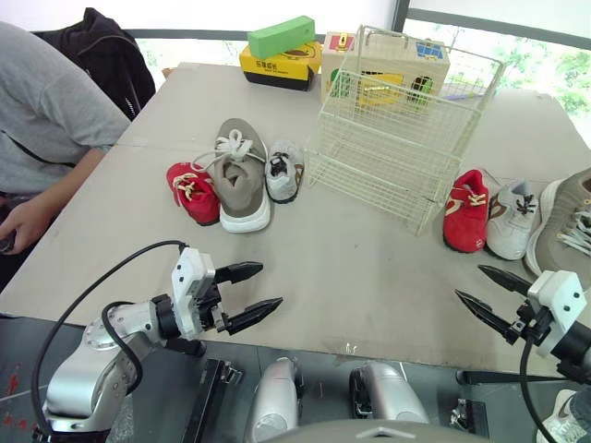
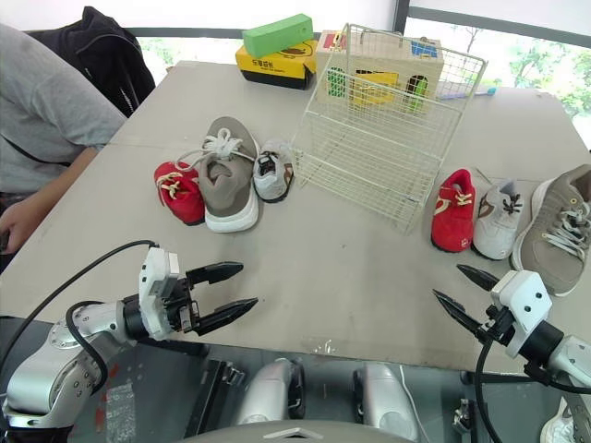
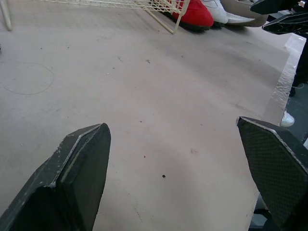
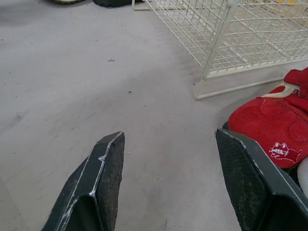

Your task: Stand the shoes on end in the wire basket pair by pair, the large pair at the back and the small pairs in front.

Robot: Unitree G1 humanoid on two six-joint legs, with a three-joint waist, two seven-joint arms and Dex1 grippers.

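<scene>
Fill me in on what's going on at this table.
No shoe is picked up yet. The left gripper and right gripper hover open over the near edge of the table. The wire basket stands mid-table, holding no shoes. Left of it lie a red shoe, a large tan shoe and a small grey shoe; right of it, a second red shoe, a white shoe and a second tan shoe. A person sits at the left side, touching none.

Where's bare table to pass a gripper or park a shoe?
Bare: the wide table strip from the left gripper and right gripper up to the wire basket, and left of the left red shoe. Crowded: the slot between small grey shoe and basket, and the three shoes on its right.
</scene>
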